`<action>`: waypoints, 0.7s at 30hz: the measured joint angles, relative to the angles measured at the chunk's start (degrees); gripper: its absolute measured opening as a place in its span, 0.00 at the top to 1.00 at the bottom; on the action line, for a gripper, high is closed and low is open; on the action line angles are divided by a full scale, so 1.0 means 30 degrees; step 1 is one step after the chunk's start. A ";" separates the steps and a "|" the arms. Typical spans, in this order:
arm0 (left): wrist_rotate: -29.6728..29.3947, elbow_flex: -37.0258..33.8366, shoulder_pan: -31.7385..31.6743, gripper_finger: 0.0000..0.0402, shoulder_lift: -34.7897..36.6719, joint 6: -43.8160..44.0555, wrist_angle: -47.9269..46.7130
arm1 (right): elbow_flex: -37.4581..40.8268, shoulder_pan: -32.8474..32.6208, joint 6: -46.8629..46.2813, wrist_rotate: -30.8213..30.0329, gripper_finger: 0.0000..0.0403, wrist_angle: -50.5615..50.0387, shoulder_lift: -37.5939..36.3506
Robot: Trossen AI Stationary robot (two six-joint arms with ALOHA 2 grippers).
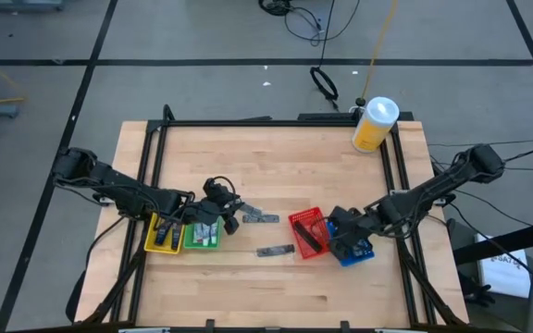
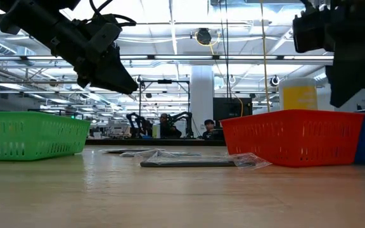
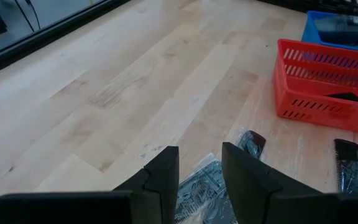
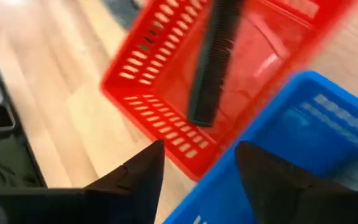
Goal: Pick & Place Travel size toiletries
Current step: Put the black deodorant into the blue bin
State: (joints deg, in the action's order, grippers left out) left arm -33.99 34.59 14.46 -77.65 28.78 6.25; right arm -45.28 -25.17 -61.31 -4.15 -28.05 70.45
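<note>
Three clear-wrapped dark combs lie flat on the bench (image 1: 276, 287) near its middle: two comb packets (image 1: 261, 217) just beside the left gripper (image 1: 232, 219), a third packet (image 1: 275, 251) nearer the front edge. A fourth black comb (image 4: 213, 59) leans inside the red bin (image 1: 296, 222). The left gripper hovers fingers spread, empty. The right gripper (image 4: 197, 168), also spread and empty, hangs over the blue bin (image 1: 363, 252).

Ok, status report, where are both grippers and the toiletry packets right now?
Left gripper open over two packets by the green bin. Right gripper open, empty, above red bin. Third packet loose. Nothing blocking.
</note>
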 joint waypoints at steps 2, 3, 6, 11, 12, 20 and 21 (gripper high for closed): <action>0.0000 0.0000 0.0000 0.70 0.0000 -0.0003 -0.0004 | 0.0000 0.0000 -0.1336 -0.0045 0.55 -0.0695 -0.0234; -0.0001 0.0000 0.0000 0.70 0.0000 -0.0003 -0.0004 | 0.0000 0.0007 -0.2071 -0.0077 0.57 -0.1156 -0.0469; -0.0001 0.0000 0.0015 0.70 0.0000 -0.0003 -0.0004 | 0.0000 0.0000 -0.4185 -0.0266 0.62 -0.3559 -0.1314; 0.0003 0.0000 0.0015 0.70 0.0000 -0.0003 -0.0004 | 0.0000 0.0064 -0.6317 -0.2343 0.72 -0.7405 -0.1877; 0.0003 0.0000 0.0015 0.70 0.0000 -0.0003 -0.0003 | 0.0000 0.0144 -0.6489 -0.2801 0.74 -0.7709 -0.1857; -0.0004 0.0000 0.0015 0.70 0.0000 -0.0003 -0.0002 | 0.0000 0.0774 -0.6415 -0.1246 0.88 -0.6821 -0.0753; -0.0004 0.0000 0.0015 0.70 0.0000 -0.0003 0.0003 | 0.0000 0.0787 -0.6378 -0.0365 0.89 -0.6298 -0.0649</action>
State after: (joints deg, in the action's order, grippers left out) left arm -34.00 34.59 14.50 -77.65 28.77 6.26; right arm -45.28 -22.81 -80.45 -5.25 -46.95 68.50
